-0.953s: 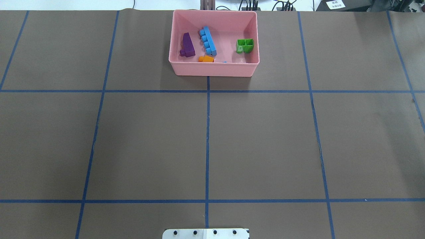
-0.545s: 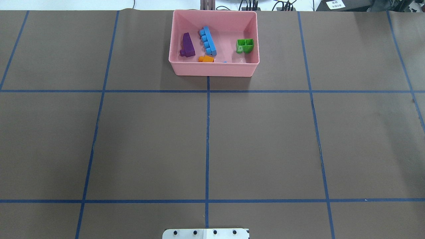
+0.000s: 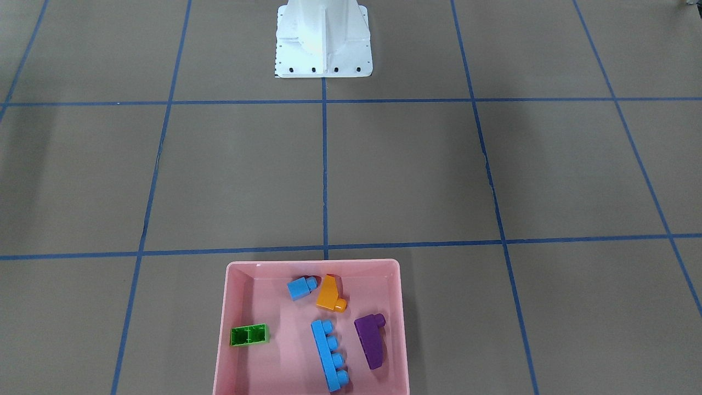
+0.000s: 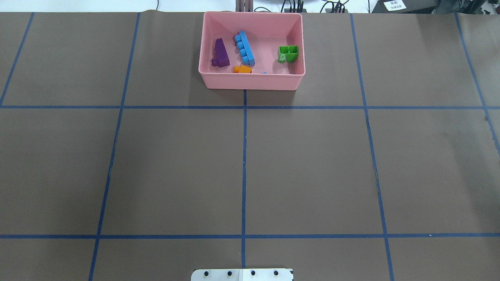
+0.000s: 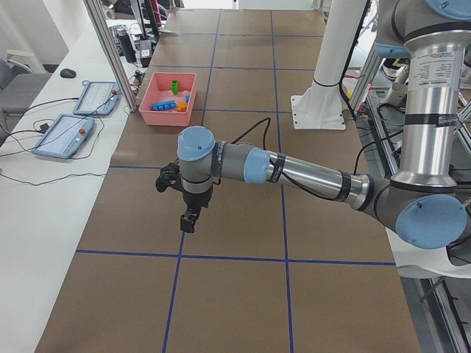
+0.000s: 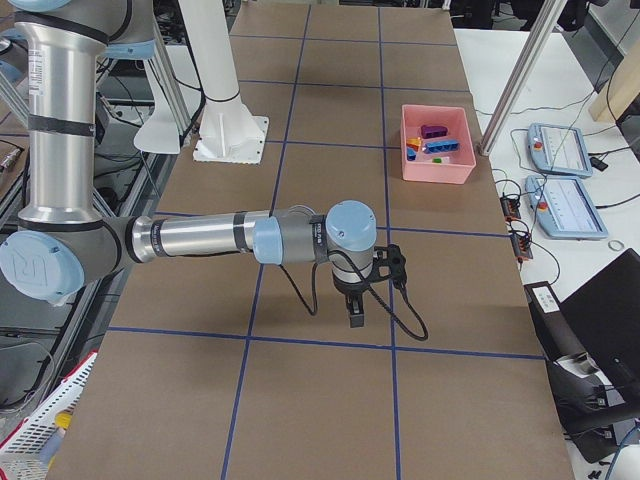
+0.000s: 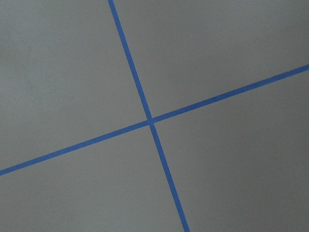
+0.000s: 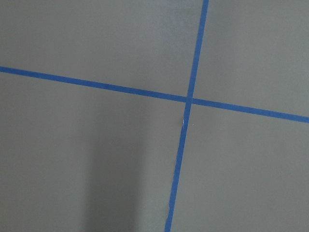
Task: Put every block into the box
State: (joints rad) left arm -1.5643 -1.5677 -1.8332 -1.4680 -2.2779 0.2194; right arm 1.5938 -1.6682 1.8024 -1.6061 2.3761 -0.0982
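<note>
All 5 blocks lie inside the pink box (image 3: pixel 222 340), which sits at the middle of the table's (image 4: pixel 175 164) far edge, opposite the robot: small blue cube (image 3: pixel 300 288), orange sloped brick (image 3: pixel 329 300), purple sloped brick (image 3: pixel 371 340), long blue bar (image 3: pixel 329 355) and green brick (image 3: pixel 249 335). You can judge the task done, so the next move only needs the arms parked. The left gripper (image 5: pixel 189 219) and right gripper (image 6: pixel 356 310) hang above bare table towards its 2 ends, carrying no block. You cannot tell whether their fingers are spread or pressed together.

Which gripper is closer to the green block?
Right, probably. The green block sits at the box's right end; right gripper hovers far off that side, left gripper similarly far opposite.
</note>
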